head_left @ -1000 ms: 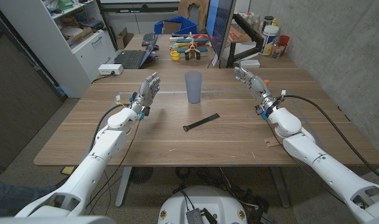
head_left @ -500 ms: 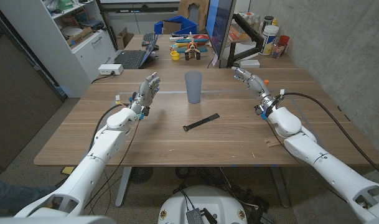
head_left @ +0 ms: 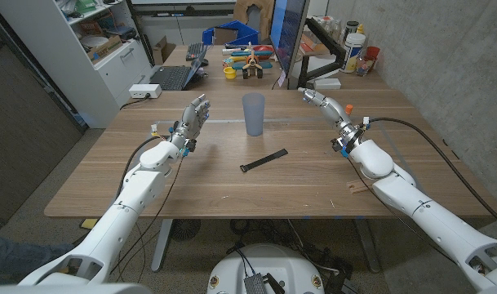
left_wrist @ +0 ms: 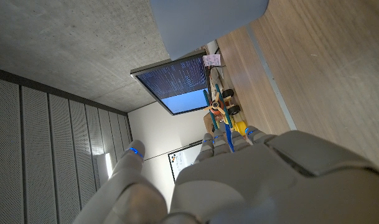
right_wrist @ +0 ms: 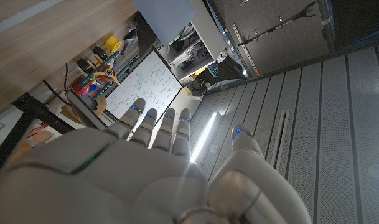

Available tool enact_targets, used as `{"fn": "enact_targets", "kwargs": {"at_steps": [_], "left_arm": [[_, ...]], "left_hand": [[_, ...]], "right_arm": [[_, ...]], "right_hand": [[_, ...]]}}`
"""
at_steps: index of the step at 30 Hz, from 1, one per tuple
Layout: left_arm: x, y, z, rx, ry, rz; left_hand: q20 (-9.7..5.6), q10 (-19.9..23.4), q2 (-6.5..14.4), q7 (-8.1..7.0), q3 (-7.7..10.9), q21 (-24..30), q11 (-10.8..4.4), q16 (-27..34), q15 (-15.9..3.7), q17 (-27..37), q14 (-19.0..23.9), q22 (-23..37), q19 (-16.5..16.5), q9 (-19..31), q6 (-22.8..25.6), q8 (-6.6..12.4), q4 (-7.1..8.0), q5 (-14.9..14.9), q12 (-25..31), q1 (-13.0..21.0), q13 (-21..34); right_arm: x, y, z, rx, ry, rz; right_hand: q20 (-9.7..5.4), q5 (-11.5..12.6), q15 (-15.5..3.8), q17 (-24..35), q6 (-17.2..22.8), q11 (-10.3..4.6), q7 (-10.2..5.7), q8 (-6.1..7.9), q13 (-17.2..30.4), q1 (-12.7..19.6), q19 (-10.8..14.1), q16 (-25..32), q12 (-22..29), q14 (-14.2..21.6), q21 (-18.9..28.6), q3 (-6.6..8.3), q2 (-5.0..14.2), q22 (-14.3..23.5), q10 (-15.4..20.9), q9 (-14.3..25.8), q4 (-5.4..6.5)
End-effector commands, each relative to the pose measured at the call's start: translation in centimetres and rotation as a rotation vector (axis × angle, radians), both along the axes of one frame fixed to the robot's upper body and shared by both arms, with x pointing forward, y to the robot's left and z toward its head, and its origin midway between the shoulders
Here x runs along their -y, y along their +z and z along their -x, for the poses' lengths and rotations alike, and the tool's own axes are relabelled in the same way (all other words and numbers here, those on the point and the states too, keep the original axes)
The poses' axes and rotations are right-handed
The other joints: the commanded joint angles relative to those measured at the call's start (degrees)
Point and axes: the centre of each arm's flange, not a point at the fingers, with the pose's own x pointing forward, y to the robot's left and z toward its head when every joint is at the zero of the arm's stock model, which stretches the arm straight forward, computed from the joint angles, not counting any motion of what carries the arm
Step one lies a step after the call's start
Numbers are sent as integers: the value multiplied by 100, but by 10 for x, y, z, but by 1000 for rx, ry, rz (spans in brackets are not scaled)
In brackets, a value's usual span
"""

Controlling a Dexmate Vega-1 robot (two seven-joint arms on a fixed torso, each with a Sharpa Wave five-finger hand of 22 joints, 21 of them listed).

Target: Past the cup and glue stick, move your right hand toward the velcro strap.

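1. The right hand [head_left: 324, 103] is raised over the tabletop's [head_left: 313, 175] far right part, fingers straight, side by side and holding nothing; they reach toward the far edge and slightly inward.
2. In the right wrist view the same hand [right_wrist: 158, 162] shows from behind, fingers extended side by side (nothing between them).
3. The velcro strap [head_left: 263, 160], a thin black strip, lies flat near the middle of the tabletop, slanted, its higher end toward the right; it is well apart from the right hand.
4. The cup [head_left: 254, 113], translucent blue-grey and upright, stands beyond the strap toward the far edge, roughly between the two hands.
5. The left hand [head_left: 194, 117] is held up over the far left part of the tabletop, fingers apart and empty, near the cup but not touching it.
6. From the left wrist view the cup [left_wrist: 205, 25] looms just past the left hand's [left_wrist: 239, 180] fingertips.
7. A monitor [head_left: 288, 37] and a laptop [head_left: 174, 77] stand past the far edge (among desk clutter).
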Motion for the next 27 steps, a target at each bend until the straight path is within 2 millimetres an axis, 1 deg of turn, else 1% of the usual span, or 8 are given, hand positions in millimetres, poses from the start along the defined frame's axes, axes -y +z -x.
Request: {"fn": "enact_targets", "kwargs": {"at_steps": [1,10,12,18,27], "left_arm": [[0,1,-1,2,-20,20],[1,-1,-1,0,-17,21],[2,-1,-1,0,-17,21],[3,-1,-1,-1,-18,20],[3,2,-3,0,-20,15]], "left_hand": [[40,-54,22,-18,-16,-9,-18,-7,38,20,-112,22,-298,26,-51,-7,-3,32,-4,61,9],[27,-48,29,-13,-26,-8,-5,-4,38,20,-110,23,-298,26,-44,-2,-2,38,0,66,9],[25,-52,30,-14,-28,-8,-5,-3,40,20,-107,23,-298,26,-49,-4,-1,39,-1,67,9],[22,-48,34,-16,-35,-9,-3,-2,41,20,-109,23,-302,27,-43,-1,0,44,1,71,9],[21,-54,39,-15,-46,-10,-29,0,38,20,-107,23,-305,27,-36,3,1,49,0,76,9]], "right_arm": [[-10,1,7,51,-19,59],[-17,-1,7,84,-26,95],[-18,-1,8,91,-27,103],[-20,-1,10,115,-36,121],[-24,2,15,163,-48,139]], "right_hand": [[-161,48,-9,12,54,-8,-31,3,15,55,78,18,10,39,-22,5,-9,12,42,18,-55],[-177,74,-44,13,80,-58,-66,1,14,79,119,20,15,73,-51,4,-27,12,81,19,-80],[-178,79,-47,13,83,-38,-69,0,14,84,124,22,15,82,-57,4,-31,13,85,19,-85],[-192,98,-65,14,99,-60,-83,-1,14,98,159,25,17,110,-72,4,-39,13,107,19,-98],[-199,126,-76,15,113,-90,-113,-6,14,116,192,23,21,132,-99,4,-50,14,139,20,-113]]}}
